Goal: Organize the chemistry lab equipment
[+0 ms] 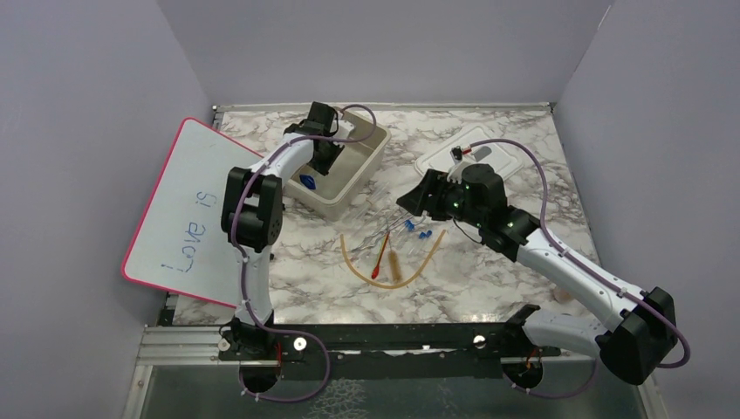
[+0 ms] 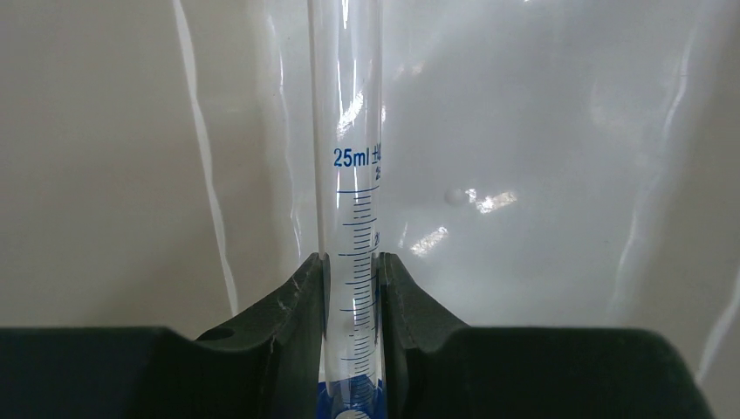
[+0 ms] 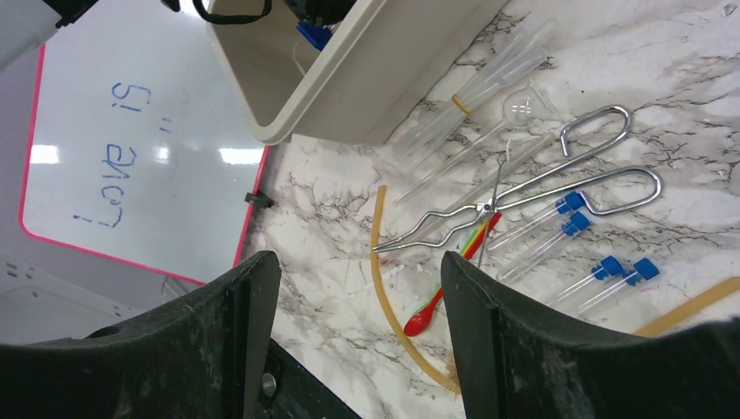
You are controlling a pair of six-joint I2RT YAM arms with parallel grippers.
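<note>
My left gripper [image 1: 321,147] [image 2: 352,262] hangs inside the beige tub [image 1: 347,197], shut on the blue-based vial [image 2: 349,131], a clear tube with a printed scale. Its blue base [image 1: 307,182] shows in the tub. My right gripper [image 1: 410,202] [image 3: 359,288] stands open above the loose items, holding nothing. Below it lie the curved amber rubber tube [image 1: 353,266] [image 3: 381,271], the red, yellow and green spoons, the tan brush [image 1: 394,267], the metal tongs [image 3: 524,188] and several clear tubes with blue caps [image 3: 567,214]. More clear tubes [image 3: 476,96] rest against the tub's outer wall [image 3: 349,96].
The pink-rimmed whiteboard [image 1: 192,209] [image 3: 131,131] leans at the left, close to the left arm. A white lid [image 1: 517,159] lies at the back right behind the right arm. Grey walls close in the marble table on three sides.
</note>
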